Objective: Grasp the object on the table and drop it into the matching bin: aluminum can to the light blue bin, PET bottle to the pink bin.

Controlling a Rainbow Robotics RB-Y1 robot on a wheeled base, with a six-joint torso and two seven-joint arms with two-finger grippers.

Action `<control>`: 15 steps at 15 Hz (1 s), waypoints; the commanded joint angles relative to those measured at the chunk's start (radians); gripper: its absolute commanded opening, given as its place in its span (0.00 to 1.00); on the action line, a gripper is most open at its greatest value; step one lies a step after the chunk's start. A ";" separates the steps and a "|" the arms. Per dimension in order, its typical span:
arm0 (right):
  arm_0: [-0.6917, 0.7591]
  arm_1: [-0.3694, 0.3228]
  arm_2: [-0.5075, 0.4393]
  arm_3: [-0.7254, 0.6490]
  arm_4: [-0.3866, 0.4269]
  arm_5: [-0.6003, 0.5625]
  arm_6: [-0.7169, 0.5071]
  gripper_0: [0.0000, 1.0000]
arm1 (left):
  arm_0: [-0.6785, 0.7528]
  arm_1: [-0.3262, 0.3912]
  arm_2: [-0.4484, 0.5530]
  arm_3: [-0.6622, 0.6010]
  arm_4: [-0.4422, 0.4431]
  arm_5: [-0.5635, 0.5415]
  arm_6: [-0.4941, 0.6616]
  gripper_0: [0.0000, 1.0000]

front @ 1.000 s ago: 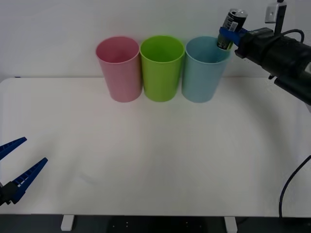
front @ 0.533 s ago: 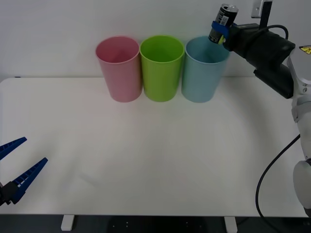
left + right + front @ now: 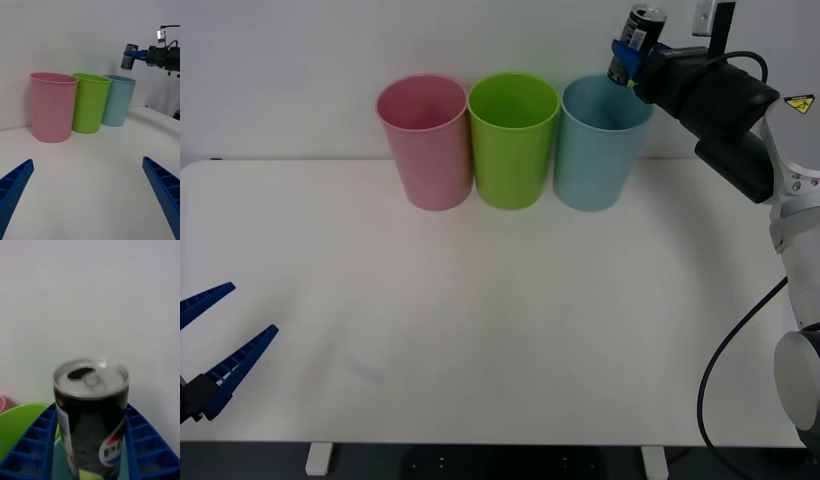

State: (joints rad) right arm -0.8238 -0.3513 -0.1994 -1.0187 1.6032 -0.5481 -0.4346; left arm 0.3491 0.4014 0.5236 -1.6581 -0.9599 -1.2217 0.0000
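Right claw (image 3: 627, 57) is clasping the aluminum can (image 3: 633, 44) above the light blue bin (image 3: 600, 145), while the left claw (image 3: 218, 340) is idling released over the tabletop (image 3: 510, 330).

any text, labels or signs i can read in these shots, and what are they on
No text can be read in any view.
aluminum can, held in the right gripper: red, white and blue label mark plus pale side print, too blurred to read.
Yellow warning sign on the right arm: a symbol only, too small to make out.
The bins, the table and the left gripper carry no markings.
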 commanded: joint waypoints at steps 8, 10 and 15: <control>0.114 -0.001 -0.018 -0.143 -0.046 -0.012 0.028 1.00 | 0.000 0.000 0.000 0.000 0.000 0.000 0.000 1.00; 0.196 -0.012 -0.017 -0.242 -0.068 -0.033 0.028 1.00 | 0.000 0.000 0.000 0.000 0.000 0.000 0.000 1.00; 0.420 -0.083 -0.020 -0.442 -0.161 -0.125 0.039 1.00 | 0.000 0.000 0.000 0.000 0.000 0.000 0.000 1.00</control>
State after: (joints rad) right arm -0.4400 -0.4207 -0.2182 -1.4328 1.4603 -0.6582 -0.3981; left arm 0.3490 0.4014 0.5236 -1.6581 -0.9599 -1.2217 0.0000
